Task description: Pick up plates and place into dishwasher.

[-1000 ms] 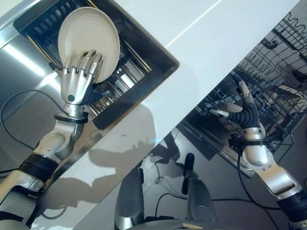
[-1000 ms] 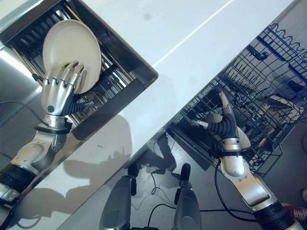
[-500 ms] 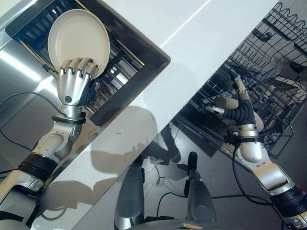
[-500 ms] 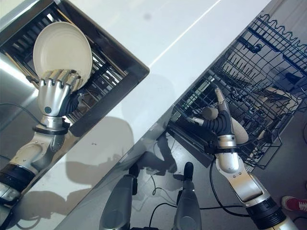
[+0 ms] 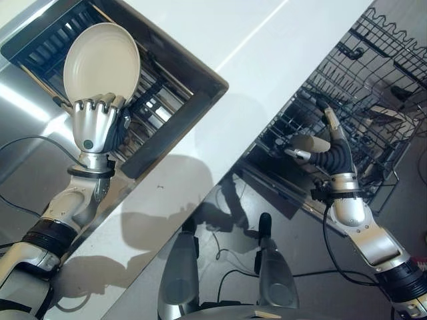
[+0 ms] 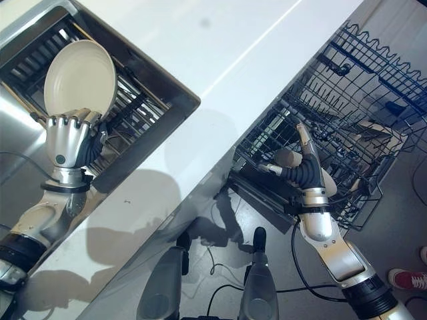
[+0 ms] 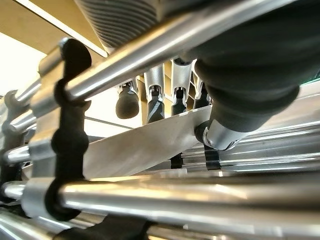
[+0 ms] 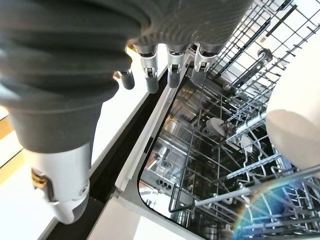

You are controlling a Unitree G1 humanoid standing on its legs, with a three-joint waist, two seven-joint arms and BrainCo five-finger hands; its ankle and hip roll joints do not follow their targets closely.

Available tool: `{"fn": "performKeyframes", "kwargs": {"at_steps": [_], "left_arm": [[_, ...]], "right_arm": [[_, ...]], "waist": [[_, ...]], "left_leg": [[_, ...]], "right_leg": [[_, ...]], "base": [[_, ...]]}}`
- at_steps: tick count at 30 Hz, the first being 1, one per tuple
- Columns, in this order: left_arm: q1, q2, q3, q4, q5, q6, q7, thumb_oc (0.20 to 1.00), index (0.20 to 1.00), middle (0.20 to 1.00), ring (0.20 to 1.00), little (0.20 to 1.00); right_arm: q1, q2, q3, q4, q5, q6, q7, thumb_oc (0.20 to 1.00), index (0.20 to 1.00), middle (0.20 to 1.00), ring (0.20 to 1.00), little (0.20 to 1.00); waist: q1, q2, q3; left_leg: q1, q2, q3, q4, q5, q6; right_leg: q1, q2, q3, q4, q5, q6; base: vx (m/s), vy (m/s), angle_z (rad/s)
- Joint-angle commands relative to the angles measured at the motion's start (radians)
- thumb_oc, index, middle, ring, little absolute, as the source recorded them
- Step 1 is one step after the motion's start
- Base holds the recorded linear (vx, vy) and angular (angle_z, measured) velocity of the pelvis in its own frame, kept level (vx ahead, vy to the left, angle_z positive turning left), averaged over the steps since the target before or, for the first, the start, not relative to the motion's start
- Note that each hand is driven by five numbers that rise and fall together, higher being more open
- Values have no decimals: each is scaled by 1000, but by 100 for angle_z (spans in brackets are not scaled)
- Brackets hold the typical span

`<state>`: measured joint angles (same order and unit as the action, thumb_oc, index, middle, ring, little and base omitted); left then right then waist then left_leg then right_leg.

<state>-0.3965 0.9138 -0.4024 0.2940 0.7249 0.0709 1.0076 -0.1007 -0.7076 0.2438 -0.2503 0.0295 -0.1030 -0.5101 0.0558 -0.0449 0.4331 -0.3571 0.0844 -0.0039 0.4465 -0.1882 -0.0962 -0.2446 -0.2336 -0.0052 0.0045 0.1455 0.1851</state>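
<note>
While the left hand (image 5: 93,127) has curled tighter over the past second, fingers now clenched on the lower rim of the round cream plate (image 5: 101,63), the plate lies nearly flat in the dark slatted drying rack (image 5: 170,80) sunk in the sink. Grasp looks secured; lifting out comes next, judging by this. White countertop (image 5: 220,27) runs across the middle, grey floor below. Right hand (image 5: 330,150) hangs with fingers relaxed, holding nothing, at the black wire dishwasher rack (image 5: 373,73), which already holds pale dishes.
</note>
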Motion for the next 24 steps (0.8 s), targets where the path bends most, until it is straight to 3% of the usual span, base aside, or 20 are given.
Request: {"fn": "performKeyframes", "kwargs": {"at_steps": [1, 10, 24], "left_arm": [[138, -278, 82, 50, -62, 21, 43, 200, 200, 200, 200, 200], [268, -276, 226, -11, -112, -54, 58, 200, 200, 200, 200, 200], [466, -281, 448, -249, -217, -210, -32, 200, 200, 200, 200, 200]], "right_arm": [[2, -2, -99, -63, -18, -53, 0, 1000, 1000, 1000, 1000, 1000], [116, 3, -153, -77, -11, -67, 40, 1000, 1000, 1000, 1000, 1000], [294, 34, -268, -113, 7, -81, 119, 1000, 1000, 1000, 1000, 1000]], "waist": [[20, -37, -28], [30, -29, -107], [54, -36, -243]], "left_leg": [[1, 77, -114, -148, 121, -82], [88, 77, -96, -188, 123, -79], [228, 79, -76, -270, 116, -71]], "right_leg": [[73, -60, -60, 101, -129, 42], [134, -60, -73, 91, -141, 41], [244, -49, -88, 53, -161, 46]], "base": [[77, 1, 1], [103, 19, -3], [95, 9, 1]]}}
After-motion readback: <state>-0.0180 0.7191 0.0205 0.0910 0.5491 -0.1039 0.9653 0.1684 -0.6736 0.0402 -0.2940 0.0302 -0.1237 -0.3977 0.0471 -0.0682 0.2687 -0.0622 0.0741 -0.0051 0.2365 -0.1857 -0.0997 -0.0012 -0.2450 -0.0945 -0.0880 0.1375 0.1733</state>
